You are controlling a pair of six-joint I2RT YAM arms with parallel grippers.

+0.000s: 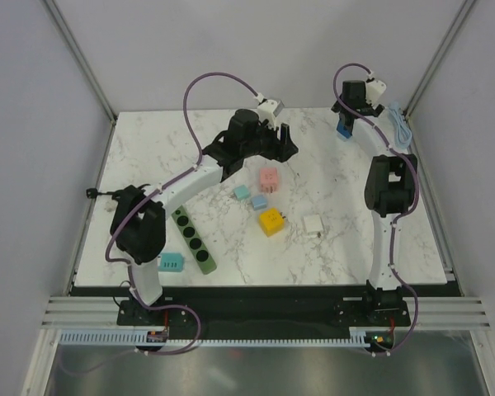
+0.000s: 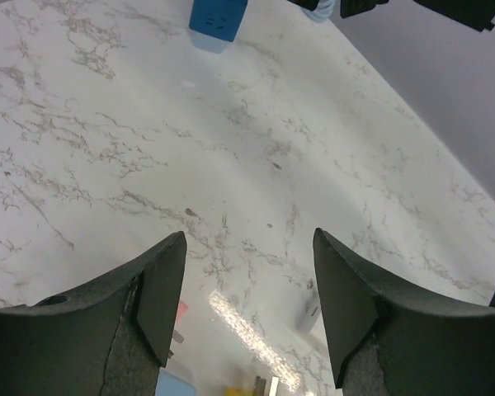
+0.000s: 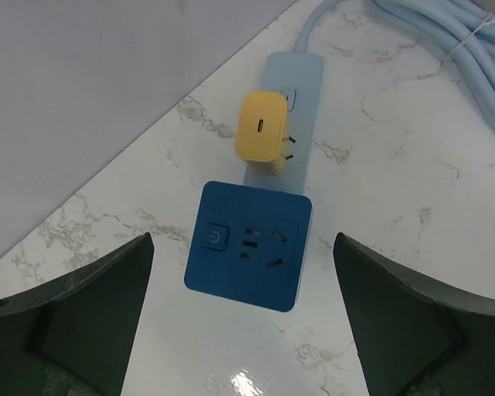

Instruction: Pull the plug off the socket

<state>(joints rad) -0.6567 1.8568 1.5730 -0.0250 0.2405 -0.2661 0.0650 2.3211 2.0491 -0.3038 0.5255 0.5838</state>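
Note:
A pale blue socket strip (image 3: 307, 82) lies at the far right of the table. On it sits a yellow plug (image 3: 262, 130), tilted, with prongs showing on its right side. A dark blue cube adapter (image 3: 247, 256) with a power button sits on the strip's near end, also seen as the blue cube (image 1: 345, 129) from above and the blue cube (image 2: 219, 16) at the top of the left wrist view. My right gripper (image 3: 243, 322) hovers open just above the cube, apart from it. My left gripper (image 2: 249, 305) is open over bare marble, nothing between its fingers.
The strip's coiled pale blue cable (image 3: 445, 49) lies at the far right edge. Mid-table lie a pink plug (image 1: 269, 177), a yellow cube (image 1: 271, 221), a white plug (image 1: 313, 225), two small bluish plugs, a green socket strip (image 1: 194, 240) and a teal plug (image 1: 171, 262).

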